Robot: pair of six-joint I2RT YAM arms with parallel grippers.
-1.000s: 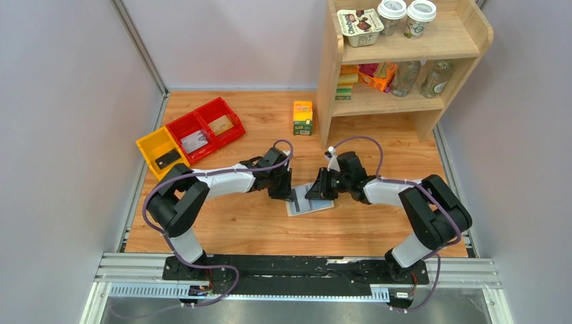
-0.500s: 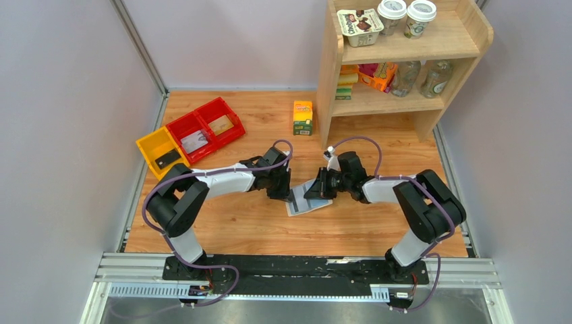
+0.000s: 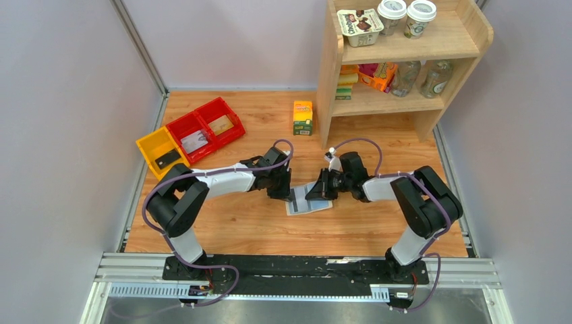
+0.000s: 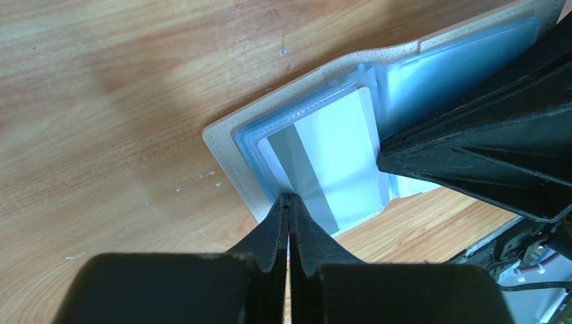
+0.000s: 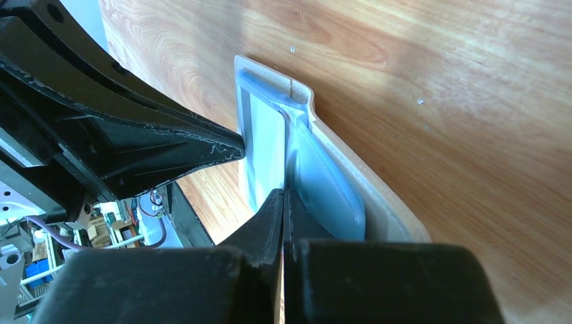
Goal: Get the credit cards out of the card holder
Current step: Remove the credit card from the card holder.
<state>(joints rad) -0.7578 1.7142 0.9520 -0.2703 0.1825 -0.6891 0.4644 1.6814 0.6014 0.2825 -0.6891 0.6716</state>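
Observation:
The card holder (image 3: 308, 202) lies spread open on the table between my two grippers, beige rim (image 4: 229, 158) outside and light blue sleeves inside. A whitish credit card with a grey stripe (image 4: 330, 165) sits in its left page. My left gripper (image 4: 289, 198) is shut, its tips pressing on the near edge of that page beside the stripe. My right gripper (image 5: 283, 194) is shut where a thin light blue sleeve leaf (image 5: 324, 175) stands up edge-on and runs into its jaw line. The card (image 5: 263, 145) lies flat just left of it. Other cards are hidden.
Two red bins (image 3: 209, 127) and a yellow bin (image 3: 160, 152) holding flat items stand at the back left. A small yellow-green carton (image 3: 303, 117) stands beside the wooden shelf (image 3: 405, 101) at the back right. Both arms meet over the table's middle.
My right gripper has closed from slightly open onto the sleeve leaf and shifted a little. The left gripper stays shut in the same place on the holder.

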